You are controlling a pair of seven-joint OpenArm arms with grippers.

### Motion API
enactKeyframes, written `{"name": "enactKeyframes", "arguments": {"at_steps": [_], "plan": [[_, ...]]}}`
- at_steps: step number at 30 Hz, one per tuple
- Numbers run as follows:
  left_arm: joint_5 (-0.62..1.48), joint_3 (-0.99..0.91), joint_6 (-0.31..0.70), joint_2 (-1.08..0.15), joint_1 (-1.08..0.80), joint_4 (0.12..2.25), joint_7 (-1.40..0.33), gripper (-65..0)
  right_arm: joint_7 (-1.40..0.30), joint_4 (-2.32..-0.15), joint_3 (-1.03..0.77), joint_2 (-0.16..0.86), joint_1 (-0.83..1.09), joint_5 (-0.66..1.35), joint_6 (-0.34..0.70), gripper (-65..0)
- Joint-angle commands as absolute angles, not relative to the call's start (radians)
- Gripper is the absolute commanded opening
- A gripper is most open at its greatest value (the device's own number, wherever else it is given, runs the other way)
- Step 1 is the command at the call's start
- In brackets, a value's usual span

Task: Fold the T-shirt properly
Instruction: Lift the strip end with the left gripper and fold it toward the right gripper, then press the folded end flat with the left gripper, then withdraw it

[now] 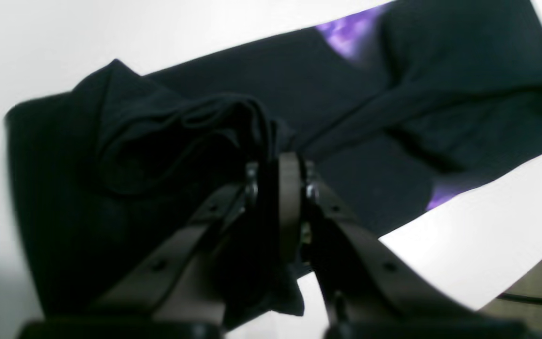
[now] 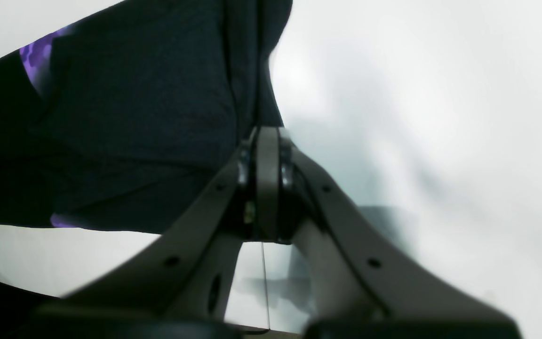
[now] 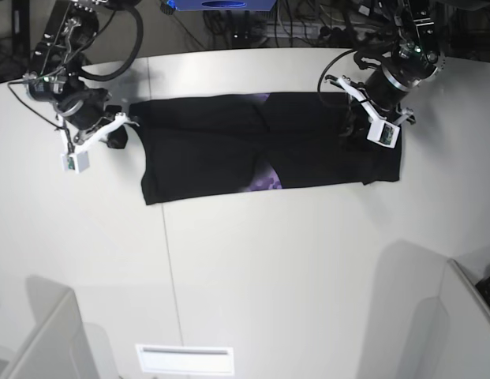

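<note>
Both arms low and spread wide, left gripper [image 1: 278,188] and right gripper [image 2: 266,155] each clamped tight.

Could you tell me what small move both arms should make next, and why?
Probably carry the left gripper's end across while the right gripper stays still. The left gripper is shut on an end of the T-shirt, which lies as a long band on the table.

A broad white worktop [image 3: 252,260] fills most of the scene, its far edge curved and a thin seam running from far to near left of centre. Beyond the far edge sit dark tangled cables [image 3: 308,24] and a blue box [image 3: 219,5]. Pale grey panels [image 3: 47,339] rise at the near corners. Light is even and soft.
</note>
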State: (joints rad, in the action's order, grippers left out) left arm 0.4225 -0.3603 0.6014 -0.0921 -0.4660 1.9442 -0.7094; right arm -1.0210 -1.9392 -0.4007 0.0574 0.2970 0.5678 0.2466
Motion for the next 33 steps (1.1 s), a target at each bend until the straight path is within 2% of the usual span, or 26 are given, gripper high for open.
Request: {"name": "enactKeyframes", "arguments": {"at_steps": [1, 8, 21, 33], "plan": [[0.440, -0.349, 0.599, -0.099, -0.466, 1.966, -0.685, -65.0, -1.003, -1.952, -0.403, 0.065, 0.291, 0.578, 0.254, -65.0], [0.440, -0.289, 0.575, -0.099, -0.453, 1.966, -0.684, -65.0, -1.003, -1.952, -0.406, 0.065, 0.289, 0.578, 0.254, -65.0], [0.440, -0.171, 0.470, -0.099, -0.412, 1.962, -0.682, -65.0, -1.003, -1.951, -0.407, 0.065, 0.286, 0.578, 0.254, -65.0], [0.440, -0.163, 0.469, -0.099, -0.410, 1.959, -0.687, -65.0, -1.003, -1.951, -0.407, 0.065, 0.285, 0.578, 0.254, -65.0]]}}
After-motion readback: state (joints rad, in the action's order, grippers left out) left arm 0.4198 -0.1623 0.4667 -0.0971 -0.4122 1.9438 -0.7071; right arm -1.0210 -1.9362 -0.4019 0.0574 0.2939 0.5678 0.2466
